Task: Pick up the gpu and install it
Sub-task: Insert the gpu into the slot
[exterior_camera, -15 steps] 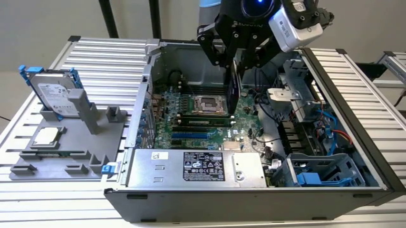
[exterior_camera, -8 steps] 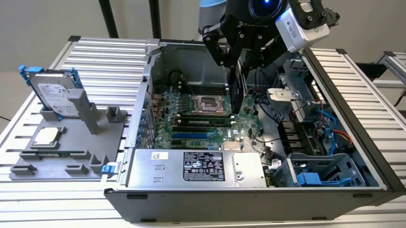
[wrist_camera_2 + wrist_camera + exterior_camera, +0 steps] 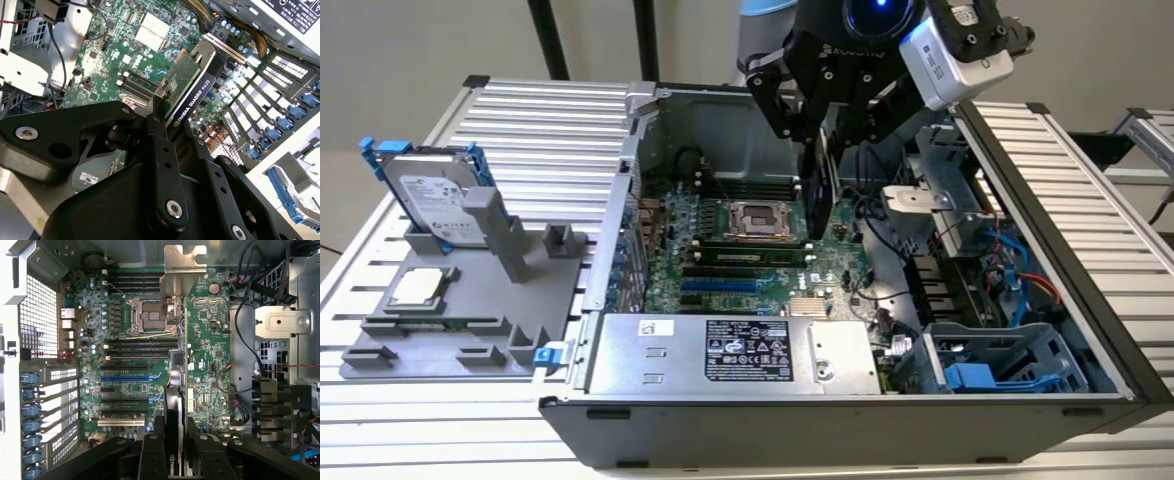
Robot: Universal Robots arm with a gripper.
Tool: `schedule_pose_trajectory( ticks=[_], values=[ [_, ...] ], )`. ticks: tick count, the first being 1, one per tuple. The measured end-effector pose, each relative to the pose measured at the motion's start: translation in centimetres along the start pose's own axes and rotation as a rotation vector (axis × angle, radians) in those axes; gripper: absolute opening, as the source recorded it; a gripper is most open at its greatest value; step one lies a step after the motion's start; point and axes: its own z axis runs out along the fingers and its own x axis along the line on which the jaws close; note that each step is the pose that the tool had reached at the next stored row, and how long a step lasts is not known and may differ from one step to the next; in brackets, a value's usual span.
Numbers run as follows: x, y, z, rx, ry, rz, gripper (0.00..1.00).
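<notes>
At the exterior view's left, a silver hard drive [image 3: 434,205] in a blue frame is standing on a grey plastic holder [image 3: 454,330]. In the middle, an open black computer case [image 3: 854,430] is exposing its green motherboard [image 3: 720,270]. Upper centre, the black gripper [image 3: 825,135] is clamping the thin green-and-black gpu [image 3: 821,195] edge-on above the board. The pickup looks done, the seating not yet.
</notes>
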Motion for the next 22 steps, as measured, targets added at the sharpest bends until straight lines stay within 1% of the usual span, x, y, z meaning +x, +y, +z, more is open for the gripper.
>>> schedule_pose_trajectory(
  ticks=[11, 22],
  values=[
    [0.00, 0.00, 0.00, -0.0001, 0.0002, -0.005, 0.00],
    [0.00, 0.00, 0.00, -0.0010, 0.0026, -0.053, 0.00]
  ],
)
